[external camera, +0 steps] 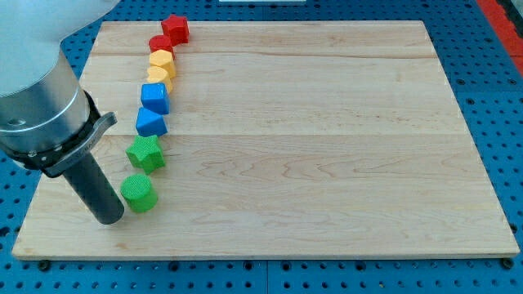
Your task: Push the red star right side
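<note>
- Camera view, work surface: a pale wooden counter (327,147) lies on a blue perforated base (490,73). Eight small blocks form a curved column down the view's left side; the rest of the wood is bare.
- Camera view, task object: the red star-shaped block (176,28) sits at the top of the column, close to the counter's top edge. A second red block (160,43), shape unclear, touches it at lower left.
- Camera view, remaining column, top to bottom: two yellow blocks (161,65), packed so closely their shapes cannot be separated; a blue block (154,97); a blue triangular block (151,122); a green star-shaped block (145,153); a green round-edged block (138,193).
- Camera view, tool: there are no fingers, so nothing opens, closes or is held. The dark rod ends at my tip (109,220), just beside the green round-edged block on its left, at the column's bottom end, well apart from the red star-shaped block.
- Step in hand: judged as approach; the red star-shaped block appears untouched.
- Next move: my tip should travel up the view's left of the column without brushing it, settle at the left of the red star-shaped block, then push toward the view's right. The adjacent red block crowds that contact point and may be dragged along.
</note>
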{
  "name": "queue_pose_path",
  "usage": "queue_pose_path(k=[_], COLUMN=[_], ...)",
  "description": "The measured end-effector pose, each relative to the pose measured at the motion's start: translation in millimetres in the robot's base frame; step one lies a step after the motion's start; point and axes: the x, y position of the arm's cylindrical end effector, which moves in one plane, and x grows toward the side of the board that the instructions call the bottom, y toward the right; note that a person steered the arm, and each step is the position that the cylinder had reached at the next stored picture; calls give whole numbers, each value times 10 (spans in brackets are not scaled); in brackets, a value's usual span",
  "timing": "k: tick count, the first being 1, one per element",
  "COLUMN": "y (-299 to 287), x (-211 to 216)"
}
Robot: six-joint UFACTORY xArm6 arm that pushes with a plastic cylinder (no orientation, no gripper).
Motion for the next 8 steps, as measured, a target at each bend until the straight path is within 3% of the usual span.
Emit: queue_pose_path(k=[1,2,3,5,6,7,8], y=[-563,-1017,-1038,-1019,-564,102,1127], x=[-18,-694,-1680,-2835,-3475,-3786,-3586])
